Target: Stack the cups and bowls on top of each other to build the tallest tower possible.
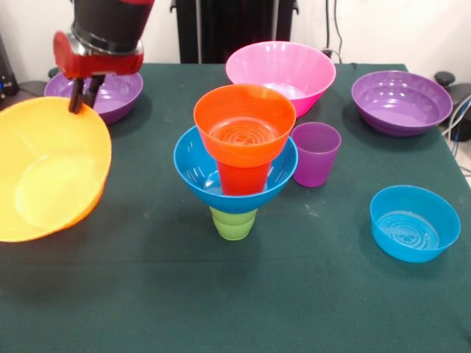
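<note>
Step in hand: yellow bowl (48, 169) lifted, tilted, fingers (82, 97) clamped on its far rim, left of tower (239, 158) and apart from it. Tower on tabletop (294, 294): green cup, blue bowl, red cup, orange bowl. Next move likely needs bowl levelled and centred over top; tower looks tippy. Bowl's left edge cut off; fingertips hard to make out.

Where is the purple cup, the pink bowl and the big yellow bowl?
purple cup (315, 156): front view, on its side wall.
pink bowl (259, 62): front view, on its inside wall.
big yellow bowl (51, 176): front view, on its inside.
</note>
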{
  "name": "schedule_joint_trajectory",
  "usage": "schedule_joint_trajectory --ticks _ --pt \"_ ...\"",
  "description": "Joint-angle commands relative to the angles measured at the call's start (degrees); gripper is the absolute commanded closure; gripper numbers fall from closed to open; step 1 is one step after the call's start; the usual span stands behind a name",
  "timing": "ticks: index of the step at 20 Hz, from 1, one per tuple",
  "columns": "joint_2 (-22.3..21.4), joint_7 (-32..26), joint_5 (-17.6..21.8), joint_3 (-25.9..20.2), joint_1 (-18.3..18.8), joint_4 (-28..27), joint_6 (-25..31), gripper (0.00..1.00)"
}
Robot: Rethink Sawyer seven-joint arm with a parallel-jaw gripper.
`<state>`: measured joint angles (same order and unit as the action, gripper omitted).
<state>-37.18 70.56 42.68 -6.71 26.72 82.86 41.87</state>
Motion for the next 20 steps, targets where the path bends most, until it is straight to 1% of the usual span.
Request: schedule_joint_trajectory --ticks 1,5,8,10,13,15,20 --pt "-3.6 5.0 6.1 2.2 -2.6 0.1 -7.0 1.00" --pt "-5.9 3.6 6.3 3.5 -2.9 1.2 -7.6 1.00" --pt "-8.4 0.8 5.4 3.9 -2.3 2.8 -7.6 1.00" --pt "-8.4 0.0 5.0 3.7 -1.8 3.1 -8.2 1.00" --pt "-6.8 0.7 5.4 4.0 -2.3 2.0 -8.7 1.00" --pt "-6.9 0.7 5.3 4.3 -2.5 1.9 -8.8 1.00" --pt "-8.9 -0.2 4.8 5.1 -2.8 2.6 -8.9 1.00"
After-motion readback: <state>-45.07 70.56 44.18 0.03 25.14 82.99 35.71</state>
